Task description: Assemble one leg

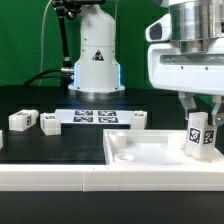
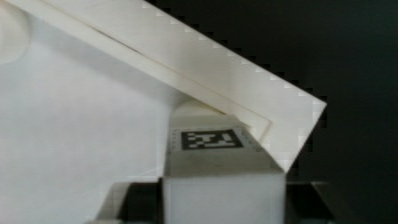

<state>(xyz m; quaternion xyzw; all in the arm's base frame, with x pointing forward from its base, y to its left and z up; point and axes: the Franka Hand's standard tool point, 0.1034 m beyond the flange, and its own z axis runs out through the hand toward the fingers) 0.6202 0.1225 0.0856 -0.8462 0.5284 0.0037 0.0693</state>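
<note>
My gripper [image 1: 200, 112] is shut on a leg [image 1: 199, 135], a small white post with a black-and-white tag, and holds it upright over the near right corner of the large white tray-like piece [image 1: 140, 155]. In the wrist view the leg [image 2: 221, 165] fills the gap between the dark fingers [image 2: 134, 205], with its tag facing the camera, just inside the tray's raised corner rim [image 2: 267, 100]. Four more legs lie on the black table: three at the exterior view's left [image 1: 22, 120] [image 1: 49, 124] and one behind the tray [image 1: 137, 119].
The marker board [image 1: 95, 116] lies flat on the table in front of the white robot base [image 1: 97, 60]. A white ledge runs along the front edge [image 1: 60, 180]. A green backdrop stands behind.
</note>
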